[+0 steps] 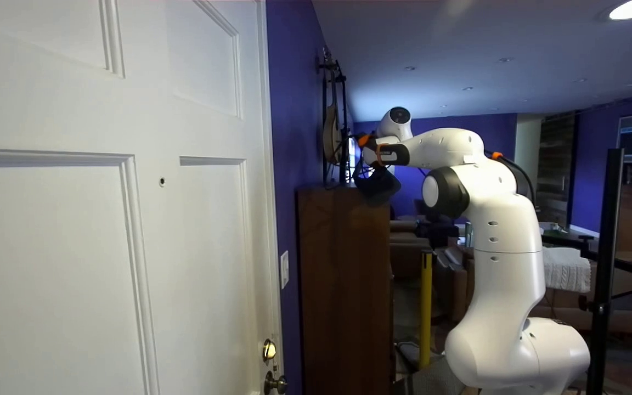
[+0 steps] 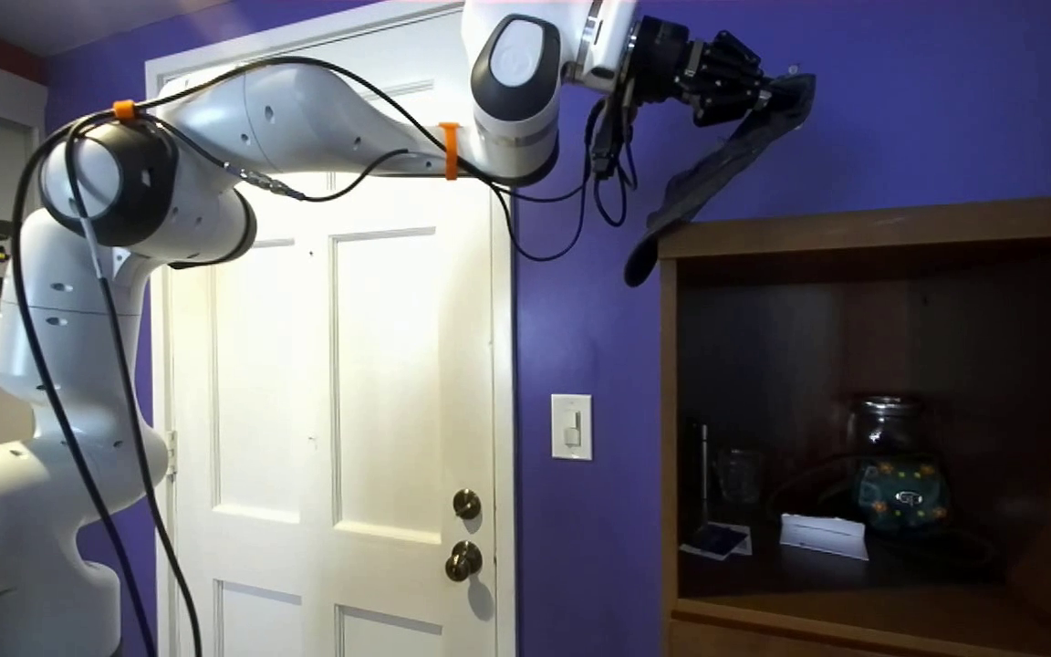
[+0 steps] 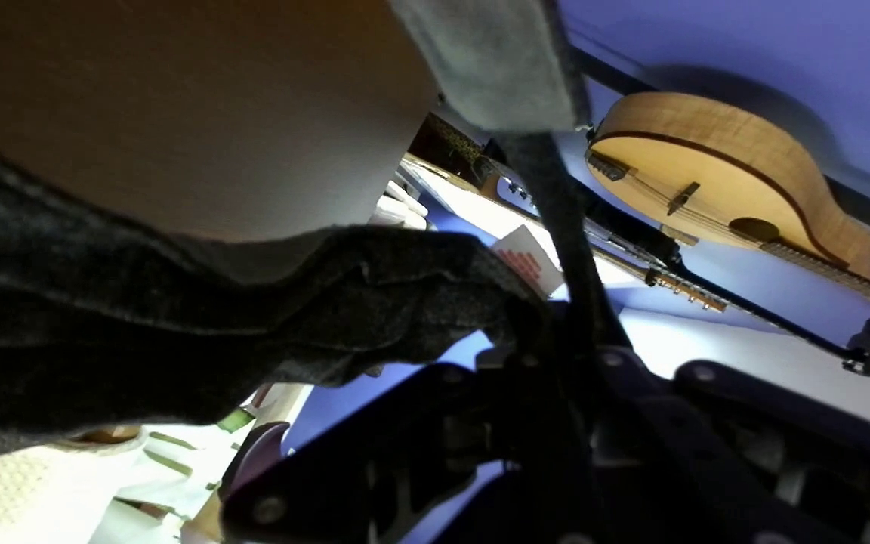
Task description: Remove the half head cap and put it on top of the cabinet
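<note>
Our pincer is clamped on the upper end of the dark visor cap, which hangs beneath it, presumably held high so we clear the cabinet below.

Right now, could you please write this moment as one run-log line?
gripper: shut on cap | cap: tilted, lower end at top corner of cabinet | touching cabinet: cannot tell | release: not yet
</note>
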`<state>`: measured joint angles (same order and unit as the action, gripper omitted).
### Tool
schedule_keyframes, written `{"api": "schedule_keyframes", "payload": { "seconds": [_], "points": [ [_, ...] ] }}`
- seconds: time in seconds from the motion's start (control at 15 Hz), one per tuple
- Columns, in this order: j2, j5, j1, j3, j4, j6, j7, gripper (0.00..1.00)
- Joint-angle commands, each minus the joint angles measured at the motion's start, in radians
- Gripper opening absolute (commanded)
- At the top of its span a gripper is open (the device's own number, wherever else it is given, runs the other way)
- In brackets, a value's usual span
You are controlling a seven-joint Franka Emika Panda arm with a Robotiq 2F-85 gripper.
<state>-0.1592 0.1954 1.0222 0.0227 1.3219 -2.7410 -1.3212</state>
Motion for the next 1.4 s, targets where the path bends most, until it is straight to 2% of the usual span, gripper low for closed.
{"api": "schedule_keyframes", "payload": {
  "seconds": [0.0, 0.33, 0.4, 0.6, 0.93, 1.33],
  "points": [
    [-0.010, 0.001, 0.001, -0.001, -0.008, 0.000, -0.003, 0.06],
    [-0.011, 0.001, 0.000, 0.000, -0.006, 0.000, -0.001, 0.06],
    [-0.011, 0.001, 0.000, 0.000, -0.006, 0.000, -0.001, 0.01],
    [-0.083, 0.037, -0.017, -0.023, -0.087, 0.030, -0.120, 0.01],
    [-0.167, -0.003, -0.031, -0.019, -0.173, 0.092, -0.251, 0.01],
    [-0.218, -0.012, -0.048, -0.024, -0.281, 0.240, -0.442, 0.01]
  ]
}}
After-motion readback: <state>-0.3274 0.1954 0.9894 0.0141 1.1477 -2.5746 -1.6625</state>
